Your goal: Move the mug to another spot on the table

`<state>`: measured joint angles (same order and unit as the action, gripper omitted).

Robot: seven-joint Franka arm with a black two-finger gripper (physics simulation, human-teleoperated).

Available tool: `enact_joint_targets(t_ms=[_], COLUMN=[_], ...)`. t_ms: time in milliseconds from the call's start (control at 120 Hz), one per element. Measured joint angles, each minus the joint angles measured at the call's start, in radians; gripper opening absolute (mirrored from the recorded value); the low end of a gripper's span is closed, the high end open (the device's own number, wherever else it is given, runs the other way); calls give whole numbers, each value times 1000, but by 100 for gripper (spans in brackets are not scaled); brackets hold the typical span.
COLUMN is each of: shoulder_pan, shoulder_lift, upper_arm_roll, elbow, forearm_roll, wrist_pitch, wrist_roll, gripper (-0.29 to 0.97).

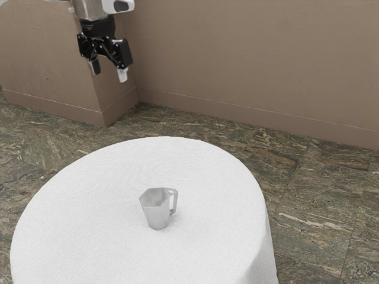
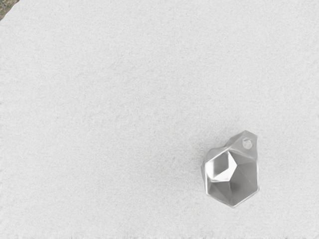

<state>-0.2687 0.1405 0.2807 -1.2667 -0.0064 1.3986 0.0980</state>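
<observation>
1. Table (image 1: 65, 236): round, draped in a white cloth, and nearest the camera in the exterior view.

2. Mug (image 1: 159, 208): grey and faceted, standing upright on the cloth about the middle of the table. Its long axis is vertical, with the mouth up. The handle (image 1: 173, 201) points toward the exterior view's right. In the wrist view we look down into its mouth, with bare cloth all round it. It sits off centre there, so we judge it is not straight beneath our hand.

3. Floor (image 1: 320, 195): mottled stone, beyond the table.

4. Wall (image 1: 266, 59): plain brown with a skirting, and a jutting corner at the exterior view's left.

5. Gripper (image 1: 109, 73): black, hanging high at the exterior view's upper left in front of that corner. Its fingers are spread and there is nothing between them. It is well apart from the mug.

6. Governing relation: from the gripper, the mug lies below, toward the exterior view's right, and nearer the camera. We judge that the coming move calls for a carry across and a long descent. The fingers should come down either side of the body, clear of the handle.
</observation>
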Motion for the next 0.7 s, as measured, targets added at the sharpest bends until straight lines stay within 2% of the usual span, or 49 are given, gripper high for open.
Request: enact_joint_targets(t_ms=[142,258,375,558,700], shoulder_pan=[6,6,1,-1,-3], shoulder_lift=[7,115,197,240,248], upper_arm_roll=[-34,-92,-148,-179,-191], elbow=[-17,-30,-115,-338,-422], forearm_roll=[8,18,13,-67,-116], wrist_pitch=[-10,14,85,276,385], wrist_roll=[12,49,137,265,340], gripper=[68,68,68,68,68])
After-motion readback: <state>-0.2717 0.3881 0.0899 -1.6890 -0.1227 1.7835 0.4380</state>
